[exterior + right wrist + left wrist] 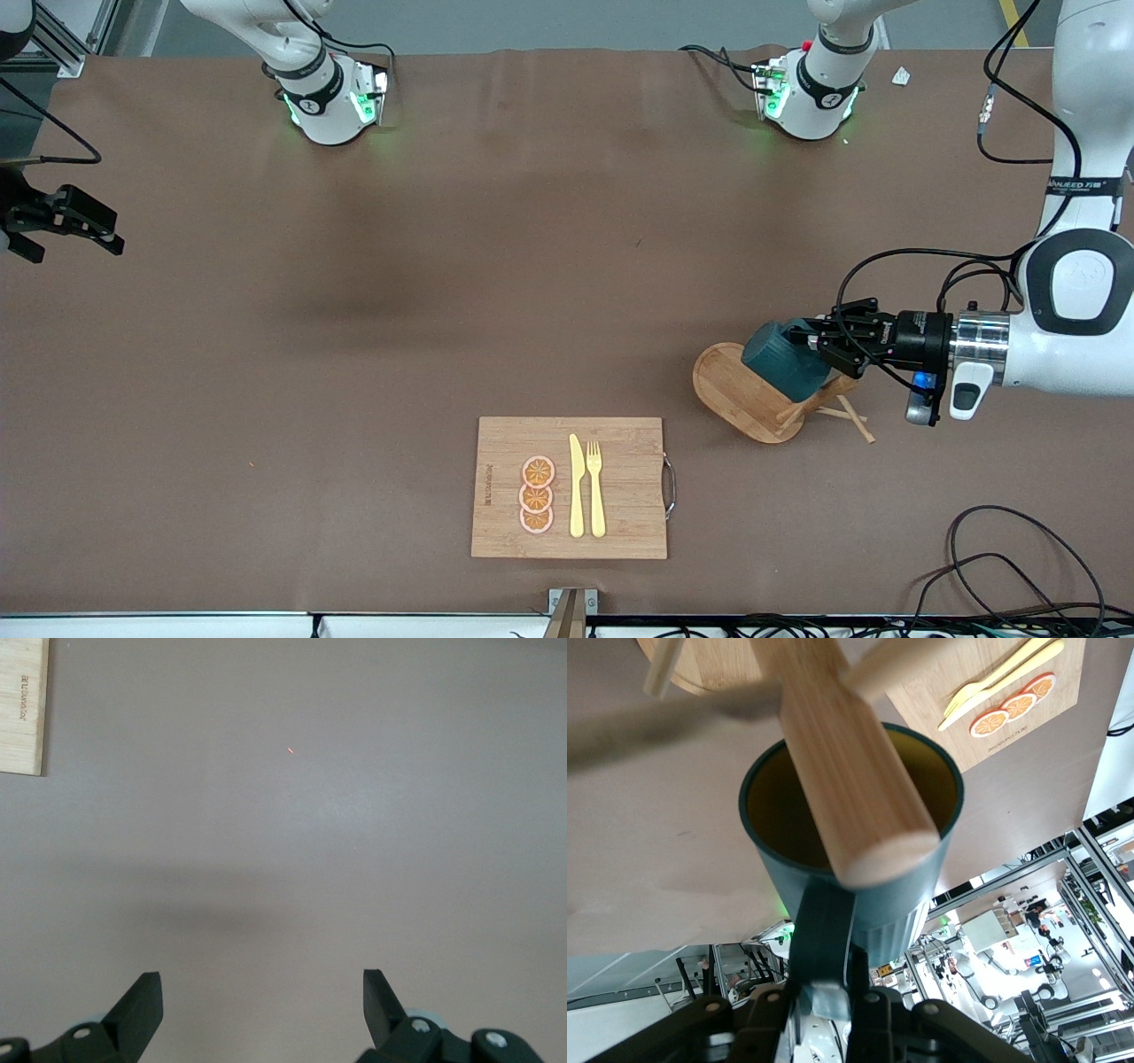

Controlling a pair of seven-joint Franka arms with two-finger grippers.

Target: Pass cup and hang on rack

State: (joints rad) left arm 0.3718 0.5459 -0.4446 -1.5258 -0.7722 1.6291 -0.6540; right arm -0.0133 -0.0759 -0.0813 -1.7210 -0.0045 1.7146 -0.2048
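We see the left gripper clamped on the cup's handle over the rack, angling it toward a peg; the right gripper waits open above bare tabletop.

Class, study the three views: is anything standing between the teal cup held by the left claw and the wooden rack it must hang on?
Nothing visible does. The left claw, shut on the cup's handle, holds it over the rack, and the rack's post already reaches across the cup's mouth. The right claw waits open at the right arm's end of the table.
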